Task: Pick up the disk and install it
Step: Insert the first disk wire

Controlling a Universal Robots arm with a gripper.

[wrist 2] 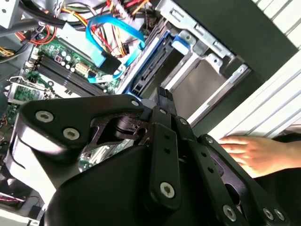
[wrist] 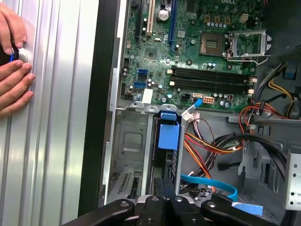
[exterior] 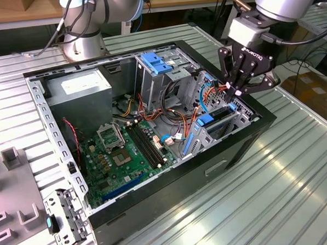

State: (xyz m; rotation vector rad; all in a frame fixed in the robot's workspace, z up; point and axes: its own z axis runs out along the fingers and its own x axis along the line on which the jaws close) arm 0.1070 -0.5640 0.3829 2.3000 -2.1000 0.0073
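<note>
– Blue plastic rail [wrist: 168,136] is the first thing I spot. Where's the disk [exterior: 217,114] exactly?
– On edge in the drive cage [exterior: 244,117], at the front corner of the case [exterior: 157,205] on the exterior view's right, dark body running down into the slot. Looks mostly in, tho I can't judge if it's fully seated.
– Gripper [exterior: 232,94]?
– Right above it, tips at the disk's upper end. Fingers are drawn together, narrow gap at most. Whether they nip the edge or just press on it, can't tell.
– Risks?
– Three, imo. The blue flat cable [wrist: 211,187] and the orange wire bundle [wrist: 202,141] lie just beside the cage (close enough to worry me), so a stray loop could get trapped btw disk and cage wall. If the disk sits a bit tilted, the rail could bind, and more push would jam it. And narrow tips on a thin edge could slip off toward the motherboard [exterior: 126,152].
– Anything else nearby?
– A person's hand [wrist: 11,70] rests on the ribbed metal table [exterior: 297,165] outside the case. Worth watching if the arm swings that way.
</note>
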